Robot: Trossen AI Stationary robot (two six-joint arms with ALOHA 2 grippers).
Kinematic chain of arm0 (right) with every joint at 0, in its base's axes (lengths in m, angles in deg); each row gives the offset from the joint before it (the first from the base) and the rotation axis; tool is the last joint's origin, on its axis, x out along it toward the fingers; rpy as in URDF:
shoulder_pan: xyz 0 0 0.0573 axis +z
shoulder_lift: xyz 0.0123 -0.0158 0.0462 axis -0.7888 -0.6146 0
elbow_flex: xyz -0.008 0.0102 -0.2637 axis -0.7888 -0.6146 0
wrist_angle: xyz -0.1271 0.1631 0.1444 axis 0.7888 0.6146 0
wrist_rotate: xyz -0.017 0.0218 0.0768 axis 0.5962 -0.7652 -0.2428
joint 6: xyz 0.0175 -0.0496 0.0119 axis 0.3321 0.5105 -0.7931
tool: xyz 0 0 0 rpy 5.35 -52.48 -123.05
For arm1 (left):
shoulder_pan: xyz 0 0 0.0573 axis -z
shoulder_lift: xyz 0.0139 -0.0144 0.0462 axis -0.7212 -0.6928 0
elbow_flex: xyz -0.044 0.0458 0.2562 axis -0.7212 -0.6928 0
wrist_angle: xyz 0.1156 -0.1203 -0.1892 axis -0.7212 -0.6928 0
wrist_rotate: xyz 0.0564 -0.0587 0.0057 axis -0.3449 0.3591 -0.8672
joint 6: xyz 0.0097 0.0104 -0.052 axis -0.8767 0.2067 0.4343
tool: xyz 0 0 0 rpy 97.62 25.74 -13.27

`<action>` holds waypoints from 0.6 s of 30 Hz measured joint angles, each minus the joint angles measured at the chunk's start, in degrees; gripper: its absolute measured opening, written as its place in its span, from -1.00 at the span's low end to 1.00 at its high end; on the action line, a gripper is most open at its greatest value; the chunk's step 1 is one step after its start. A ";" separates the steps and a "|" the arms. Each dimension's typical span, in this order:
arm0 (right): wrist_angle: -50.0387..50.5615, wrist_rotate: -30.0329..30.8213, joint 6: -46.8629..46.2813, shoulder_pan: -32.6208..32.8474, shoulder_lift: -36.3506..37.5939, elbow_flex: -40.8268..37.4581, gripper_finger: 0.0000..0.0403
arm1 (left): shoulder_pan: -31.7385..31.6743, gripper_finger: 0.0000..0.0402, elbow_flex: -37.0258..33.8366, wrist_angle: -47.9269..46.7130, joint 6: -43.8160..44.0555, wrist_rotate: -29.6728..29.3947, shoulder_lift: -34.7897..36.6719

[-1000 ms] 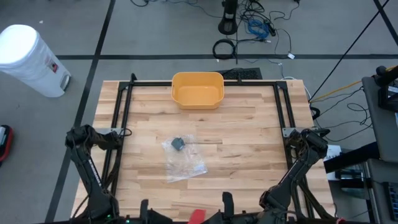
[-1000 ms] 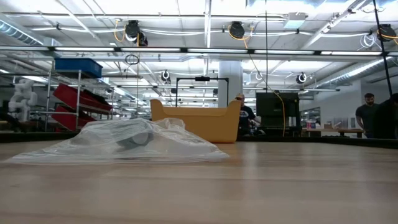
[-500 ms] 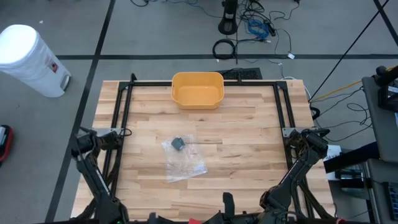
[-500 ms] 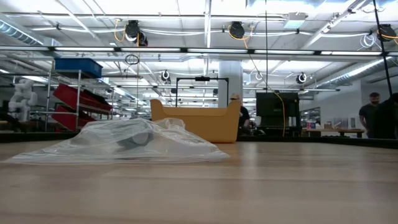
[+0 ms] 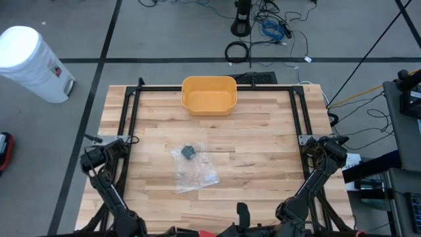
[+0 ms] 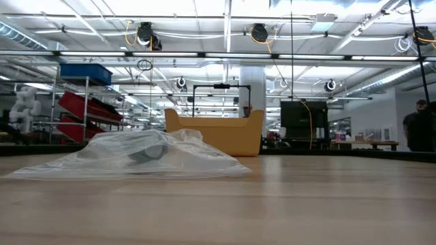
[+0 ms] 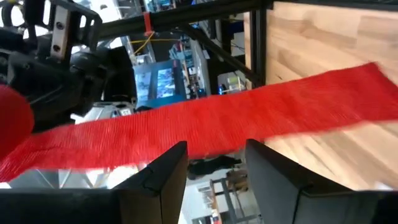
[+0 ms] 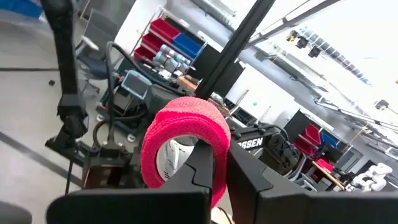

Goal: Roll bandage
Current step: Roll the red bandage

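- the red elastic bandage roll [image 8: 185, 144] sits clamped between the right gripper [image 8: 210, 163] jaws, which are closed onto its rim; the roll's hollow core faces the wrist camera, with the room behind it.
- a loose red bandage strip [image 7: 205, 121] stretches flat across the left wrist view, just beyond the left gripper [image 7: 215, 167]; its jaws stand parted with a gap between them, and i cannot tell whether the strip is touching them.
- both grippers are off the near edge of the pale wooden plank surface [image 5: 263, 141]; from above only the folded arms show, the left arm [image 5: 99, 164] at the near-left corner and the right arm [image 5: 319, 161] at the near-right corner.
- a crumpled clear plastic bag [image 5: 195, 169] lies near the middle of the surface, with a small dark grey object [image 5: 188, 152] at its far end.
- from table height the bag [image 6: 136, 155] lies flattened on the wood.
- a yellow rounded plastic bin [image 5: 209, 95] stands at the middle of the far edge, well apart from the bag.
- a white cylindrical waste bin [image 5: 29, 62] stands on the floor beyond the far-left corner.
- a person [image 6: 417, 129] stands in the room far behind the surface.
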 joint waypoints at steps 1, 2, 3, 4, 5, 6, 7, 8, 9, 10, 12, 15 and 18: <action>-0.61 0.67 -0.02 -0.02 0.00 0.00 -0.91 | -0.18 -0.16 0.61 0.00 -1.01 0.42 0.00; -1.11 1.84 0.01 -0.04 0.00 0.00 -0.91 | -0.34 -0.16 1.27 0.03 -1.73 1.00 0.00; -1.60 3.04 0.02 -0.02 0.00 0.00 -0.91 | -0.34 -0.16 1.95 0.02 -2.65 1.52 0.00; -1.85 3.91 0.00 -0.02 0.01 0.00 -0.91 | -0.25 -0.16 2.79 -0.44 -3.08 1.55 0.00; -1.87 4.46 0.00 -0.02 0.02 0.00 -0.91 | -0.12 -0.16 3.66 -1.23 -3.18 1.62 0.00; -1.87 4.69 0.02 -0.02 0.02 0.00 -0.91 | -0.11 -0.16 4.44 -2.01 -3.18 1.68 0.00; -1.85 4.77 0.07 -0.02 0.02 0.00 -0.91 | -0.07 -0.16 5.12 -3.14 -3.23 1.67 0.02; -1.85 4.81 0.09 -0.02 0.02 0.00 -0.91 | -0.07 -0.16 5.73 -4.52 -3.59 1.65 0.02; -2.01 5.23 0.11 -0.02 0.02 0.00 -0.91 | -0.09 -0.16 6.21 -6.28 -3.95 1.63 0.02; -2.25 5.68 0.32 -0.08 0.04 0.00 -0.91 | -0.23 -0.16 6.76 -8.19 -4.09 1.54 0.02; -2.04 5.68 0.38 -0.15 0.32 0.00 -0.91 | -0.38 -0.16 7.89 -11.36 -4.11 1.40 0.02; -2.13 5.60 0.10 -0.13 0.88 0.00 -0.91 | -0.68 -0.16 9.37 -14.69 -4.14 1.14 0.02; -2.30 5.59 -1.05 -0.13 1.79 0.00 -0.91 | -0.71 -0.16 10.23 -18.43 -4.22 0.78 0.02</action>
